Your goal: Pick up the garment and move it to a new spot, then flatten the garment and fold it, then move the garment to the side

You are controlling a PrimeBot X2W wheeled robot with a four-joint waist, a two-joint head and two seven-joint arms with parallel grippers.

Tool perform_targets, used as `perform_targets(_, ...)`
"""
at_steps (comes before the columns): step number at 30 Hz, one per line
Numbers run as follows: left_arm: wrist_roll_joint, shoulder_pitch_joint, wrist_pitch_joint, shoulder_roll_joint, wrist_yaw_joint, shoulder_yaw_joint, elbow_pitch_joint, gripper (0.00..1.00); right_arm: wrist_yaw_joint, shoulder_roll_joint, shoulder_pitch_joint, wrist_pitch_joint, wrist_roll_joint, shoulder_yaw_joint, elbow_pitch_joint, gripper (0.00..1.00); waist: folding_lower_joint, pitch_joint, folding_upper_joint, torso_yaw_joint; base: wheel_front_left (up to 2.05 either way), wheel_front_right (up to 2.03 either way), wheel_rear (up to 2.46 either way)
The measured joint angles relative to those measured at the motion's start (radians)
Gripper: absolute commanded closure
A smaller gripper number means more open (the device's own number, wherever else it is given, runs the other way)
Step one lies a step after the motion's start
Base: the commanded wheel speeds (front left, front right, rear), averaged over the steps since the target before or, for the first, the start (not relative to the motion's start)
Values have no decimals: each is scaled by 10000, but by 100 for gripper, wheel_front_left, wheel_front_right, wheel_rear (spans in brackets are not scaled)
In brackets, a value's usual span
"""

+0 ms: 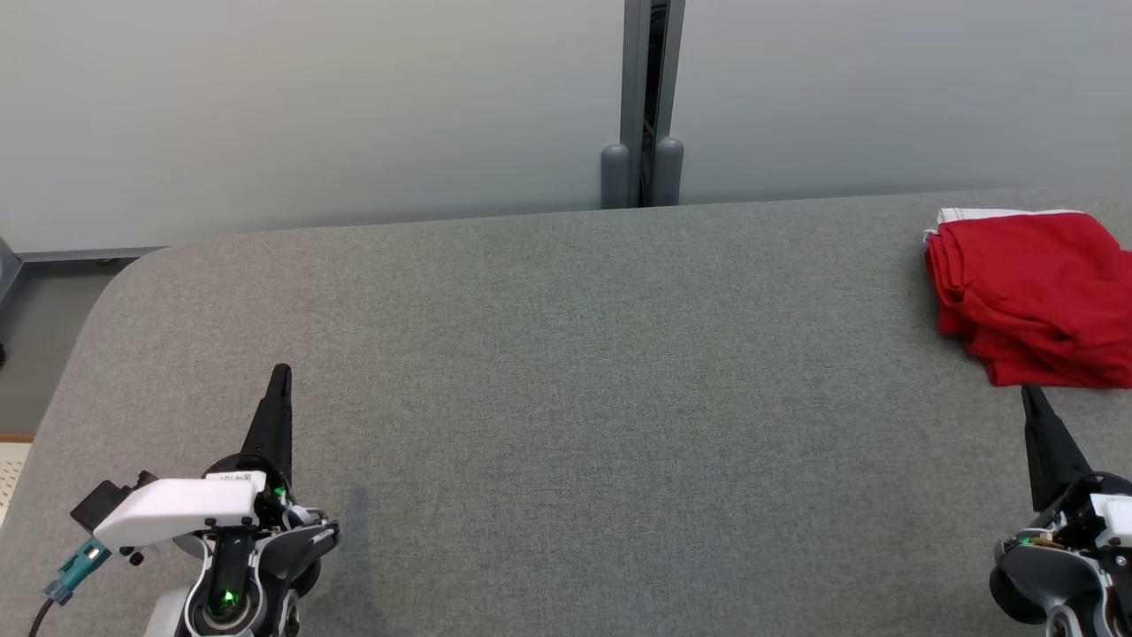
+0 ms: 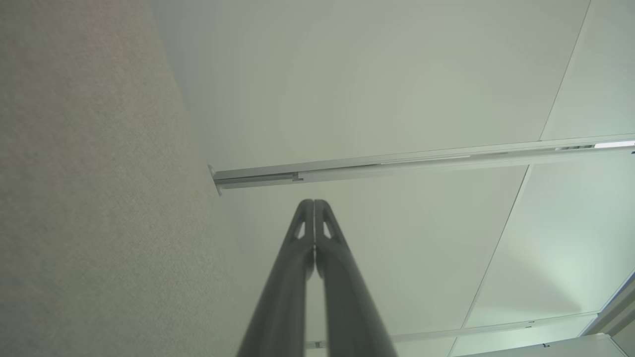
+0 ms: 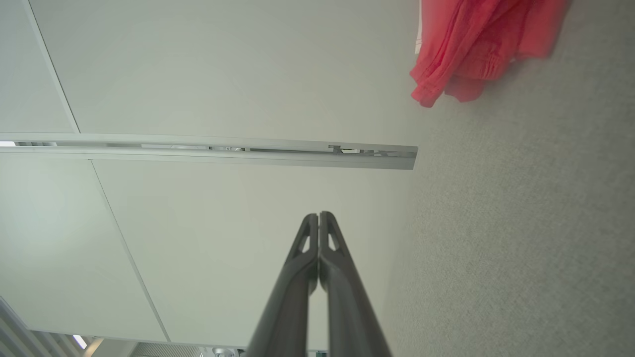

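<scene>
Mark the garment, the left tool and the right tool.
garment (image 1: 1030, 296): head view, middle of the red cloth.
left tool (image 2: 314, 203): left wrist view, where the shut fingertips meet.
right tool (image 3: 319, 215): right wrist view, where the shut fingertips meet.

1. The table (image 1: 566, 354) is wide and is covered with a grey woven fabric that looks flat and even.
2. Its far left corner is rounded, and its far edge runs almost straight across the head view.
3. One thing lies directly on it: a red garment (image 1: 1030, 292), on the far right part of the surface, near the far edge.
4. The garment is folded in several layers, with some creases on top, and a narrow white border shows along its far side.
5. Its right part is cut off by the edge of the head view.
</scene>
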Motion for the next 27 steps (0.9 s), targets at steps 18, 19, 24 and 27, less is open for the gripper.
perform_targets(18,0,0,0,0,-2,6,0,100,0,35,-4,54,-19,-50,0,100,0,0,0,0,0,0,0)
perform_targets(19,0,0,0,0,-2,6,0,100,0,38,-4,56,-19,-54,0,100,0,0,0,0,0,0,0)
perform_targets(24,0,0,0,0,-2,6,0,100,0,48,-5,65,-31,-61,2,100,0,0,0,0,0,0,0)
perform_targets(27,0,0,0,0,-2,8,0,100,0,52,-5,67,-40,-67,2,100,0,0,0,0,0,0,0)
